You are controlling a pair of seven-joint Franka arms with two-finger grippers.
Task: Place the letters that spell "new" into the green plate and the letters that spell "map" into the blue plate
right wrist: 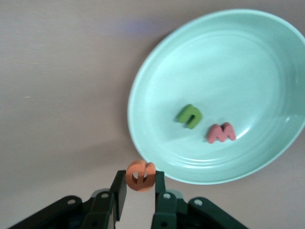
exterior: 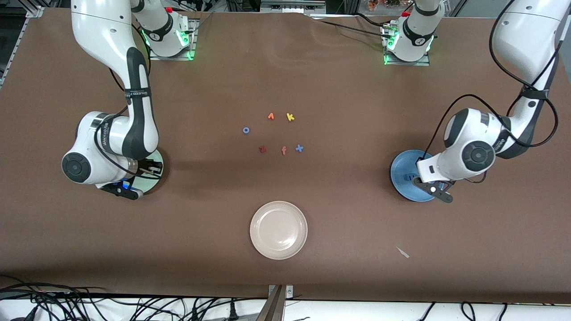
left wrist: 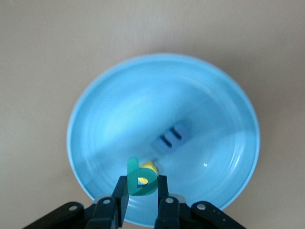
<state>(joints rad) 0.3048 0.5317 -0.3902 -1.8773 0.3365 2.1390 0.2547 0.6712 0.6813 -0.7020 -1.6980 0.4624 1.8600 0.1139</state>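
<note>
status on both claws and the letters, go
Left claw shut on teal p over blue plate. Right claw shut on orange e beside green plate. Nothing blocking.

A beige plate point(exterior: 278, 229) lay nearest the front camera. Farther off sat a yellow k point(exterior: 290, 117), blue x point(exterior: 299, 148), orange f point(exterior: 283, 150), dark red z point(exterior: 262, 149) and blue ring point(exterior: 246, 130).

Both arms reached down with bent elbows; the left gripper point(left wrist: 141, 191) and right gripper point(right wrist: 139, 187) each stood clamped, fingers pointing down at the table.
</note>
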